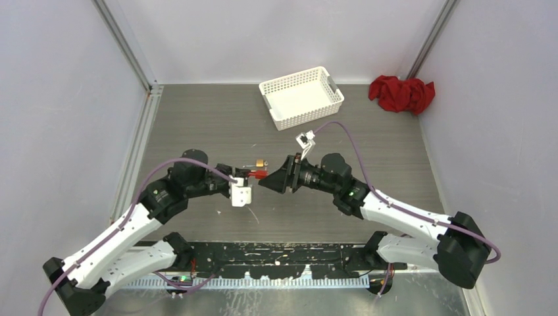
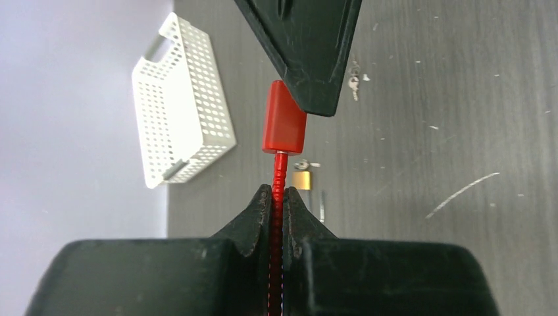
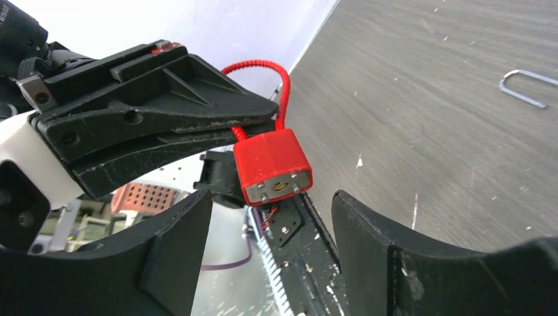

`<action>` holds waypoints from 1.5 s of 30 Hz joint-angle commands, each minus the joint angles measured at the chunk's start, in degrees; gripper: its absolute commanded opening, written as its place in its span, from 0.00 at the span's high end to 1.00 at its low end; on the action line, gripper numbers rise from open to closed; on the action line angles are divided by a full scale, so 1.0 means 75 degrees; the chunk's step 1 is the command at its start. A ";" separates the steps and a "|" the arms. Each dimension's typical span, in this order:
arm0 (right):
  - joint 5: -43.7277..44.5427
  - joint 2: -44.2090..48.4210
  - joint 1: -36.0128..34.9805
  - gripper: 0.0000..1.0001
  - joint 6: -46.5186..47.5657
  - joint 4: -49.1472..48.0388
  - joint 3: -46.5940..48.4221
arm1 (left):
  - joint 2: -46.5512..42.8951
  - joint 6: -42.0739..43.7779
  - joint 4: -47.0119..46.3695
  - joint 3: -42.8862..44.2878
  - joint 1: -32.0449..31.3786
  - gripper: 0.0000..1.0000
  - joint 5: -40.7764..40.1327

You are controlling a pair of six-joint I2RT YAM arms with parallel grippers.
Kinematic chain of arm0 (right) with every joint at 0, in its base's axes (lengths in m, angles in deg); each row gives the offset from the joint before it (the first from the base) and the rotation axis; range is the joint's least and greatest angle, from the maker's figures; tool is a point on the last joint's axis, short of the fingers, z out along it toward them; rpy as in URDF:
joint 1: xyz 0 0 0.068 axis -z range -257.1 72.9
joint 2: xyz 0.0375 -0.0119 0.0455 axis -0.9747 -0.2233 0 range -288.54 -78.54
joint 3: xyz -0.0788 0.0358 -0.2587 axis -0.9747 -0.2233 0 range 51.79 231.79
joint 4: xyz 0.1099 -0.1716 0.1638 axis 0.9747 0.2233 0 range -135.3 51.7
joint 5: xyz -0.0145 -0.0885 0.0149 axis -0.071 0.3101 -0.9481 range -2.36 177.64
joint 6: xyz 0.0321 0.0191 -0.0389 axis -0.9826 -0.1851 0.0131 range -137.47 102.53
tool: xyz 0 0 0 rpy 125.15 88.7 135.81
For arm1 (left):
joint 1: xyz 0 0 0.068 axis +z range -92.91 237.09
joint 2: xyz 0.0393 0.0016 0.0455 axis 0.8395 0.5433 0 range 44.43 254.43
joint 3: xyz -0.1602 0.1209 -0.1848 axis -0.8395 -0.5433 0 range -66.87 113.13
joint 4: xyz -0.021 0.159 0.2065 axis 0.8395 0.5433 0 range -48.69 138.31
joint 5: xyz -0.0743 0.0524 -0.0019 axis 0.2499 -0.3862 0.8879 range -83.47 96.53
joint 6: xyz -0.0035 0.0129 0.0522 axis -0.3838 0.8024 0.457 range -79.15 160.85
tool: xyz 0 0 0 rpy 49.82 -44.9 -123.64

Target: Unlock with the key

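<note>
Near edge: dark mounting rail (image 1: 283, 260) carrying both arm bases. The arms reach in toward each other over the middle of the grey table (image 1: 197, 125).

Left gripper (image 2: 277, 194): jaws clenched on the red cable shackle (image 2: 279, 174) of a red padlock (image 3: 273, 164). The cable runs straight between the two fingers. The lock body hangs just past the fingertips, clear of the tabletop, roughly midway between the two arms.

Right gripper (image 3: 270, 204): jaws released and standing wide, holding nothing. The padlock body sits between and just beyond its two fingers (image 3: 177, 243). Whether either finger touches the lock, I cannot tell. The lock's silver keyhole face is turned toward the right wrist camera.

On the table beneath the grippers:
- a small brass padlock (image 2: 302, 179), just right of the red cable in the left wrist view;
- a small key (image 2: 354, 82), lying loose farther along and apart from both grippers;
- the brass padlock's U-shaped metal shackle (image 3: 526, 89), open and attached to it.

Far side: a white perforated basket (image 1: 301, 97) near the back wall, right of centre. A crumpled red cloth (image 1: 401, 93) lies in the far right corner, well apart from the basket.
</note>
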 commanded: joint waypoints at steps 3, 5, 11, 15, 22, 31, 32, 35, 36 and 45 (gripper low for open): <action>-0.0876 -0.0430 0.0163 0.29 -0.1047 -0.0524 0.0550 | -0.0534 0.1852 -0.1645 -0.0540 -0.0122 1.00 -0.0080; -0.0732 -0.0479 0.0174 0.29 -0.1562 -0.1025 0.0369 | -0.0701 0.2808 -0.2163 -0.0943 -0.0134 1.00 -0.0096; -0.0253 -0.0541 0.0174 0.31 -0.2806 -0.1905 0.0092 | -0.1004 0.5008 -0.4082 -0.2194 -0.0138 1.00 -0.0102; -0.0063 -0.0515 0.0169 0.34 -0.2946 -0.1616 0.0161 | -0.0968 0.5532 -0.4818 -0.2512 -0.0139 1.00 -0.0161; 0.0636 -0.0421 0.0163 0.41 -0.3245 -0.1437 -0.0050 | -0.0701 0.5763 -0.5371 -0.2464 -0.0137 1.00 -0.0447; 0.0952 -0.0619 0.0163 0.61 -0.3525 -0.2313 -0.0050 | -0.0638 0.5809 -0.5354 -0.2394 -0.0140 1.00 -0.0503; 0.0967 -0.0633 0.0163 0.62 -0.3529 -0.2330 -0.0062 | -0.0652 0.5811 -0.5329 -0.2390 -0.0146 1.00 -0.0497; 0.0989 -0.0682 0.0158 0.66 -0.3490 -0.2341 -0.0088 | -0.0693 0.5836 -0.5297 -0.2423 -0.0150 1.00 -0.0470; 0.0966 -0.0740 0.0164 0.66 -0.3478 -0.2343 -0.0081 | -0.0708 0.5835 -0.5296 -0.2440 -0.0149 1.00 -0.0452; 0.1161 -0.0877 0.0172 0.53 -0.3411 -0.2248 -0.0044 | -0.0748 0.5888 -0.5285 -0.2436 -0.0141 1.00 -0.0479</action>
